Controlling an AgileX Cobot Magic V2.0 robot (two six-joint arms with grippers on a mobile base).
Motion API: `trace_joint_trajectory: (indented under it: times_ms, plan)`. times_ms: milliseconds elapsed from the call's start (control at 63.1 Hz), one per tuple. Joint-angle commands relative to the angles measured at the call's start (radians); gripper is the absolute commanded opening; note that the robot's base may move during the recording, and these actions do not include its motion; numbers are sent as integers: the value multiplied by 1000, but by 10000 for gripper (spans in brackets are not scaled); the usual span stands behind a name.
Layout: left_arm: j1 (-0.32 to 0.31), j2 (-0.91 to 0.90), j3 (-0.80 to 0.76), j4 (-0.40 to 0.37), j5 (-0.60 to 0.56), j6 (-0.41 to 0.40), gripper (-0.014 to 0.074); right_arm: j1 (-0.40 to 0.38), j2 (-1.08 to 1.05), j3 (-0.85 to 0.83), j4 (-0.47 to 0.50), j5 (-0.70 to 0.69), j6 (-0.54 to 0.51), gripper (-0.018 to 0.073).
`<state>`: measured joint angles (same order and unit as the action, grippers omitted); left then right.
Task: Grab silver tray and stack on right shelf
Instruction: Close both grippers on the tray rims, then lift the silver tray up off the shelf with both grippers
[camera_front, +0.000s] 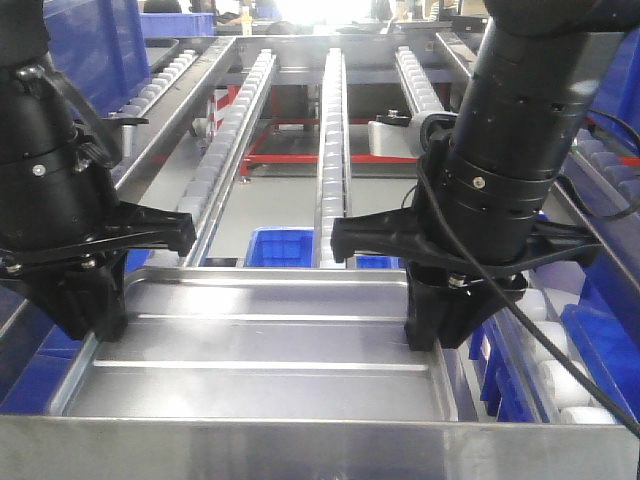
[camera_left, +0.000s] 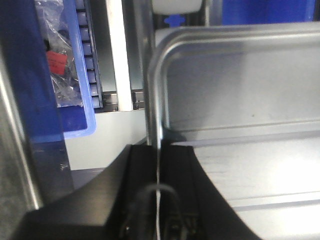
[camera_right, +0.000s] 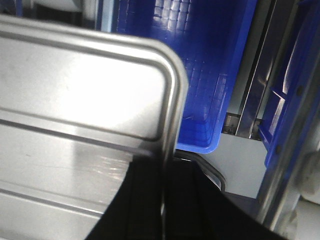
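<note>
Near rollers (camera_front: 333, 150) | left tool (camera_front: 95, 322), right tool (camera_front: 440, 325) grip silver tray (camera_front: 270, 350) | tag (camera_left: 56, 62) blurred

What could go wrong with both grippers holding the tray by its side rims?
The left gripper and right gripper pinch only thin rims of the silver tray; uneven arm motion could twist it loose. Gaps between the roller rails show a blue bin below; a slipped tray corner might dip through.

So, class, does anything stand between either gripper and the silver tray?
Nothing visible does. The left gripper is closed on the left rim of the silver tray, and the right gripper is closed on its right rim. Both wrist views show the rim running straight into the gripper.
</note>
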<state>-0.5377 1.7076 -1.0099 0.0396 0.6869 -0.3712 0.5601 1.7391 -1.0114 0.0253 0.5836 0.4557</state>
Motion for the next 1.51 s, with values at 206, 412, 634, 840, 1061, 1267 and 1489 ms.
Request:
trace_joint_trajectory:
  times_ms: [206,412,634,840,1061,1267,1489]
  plan:
    - [-5,-32,-48,4,24,-47,-93,-1,-71,-22,-25,35,-14,57]
    - [-27,-114,-137,11,98,-56,-93,-3,-174,-96,-60,141,-14,57]
    - [-84,-213,-218,156,244,-177,-93,-3,-266,-188,-135,277,58,57]
    - [-143,-272,-316,168,328,-212,-93,-2,-323,-190,-150,323,73,57]
    - [-179,-290,-379,179,337,-212,-93,-1,-333,-190,-188,360,73,57]
    - [-179,-290,-379,212,358,-212,-93,-1,-333,-190,-188,363,73,57]
    - [-179,-288,-379,212,408,-210,-93,-1,-333,-190,-188,405,72,57]
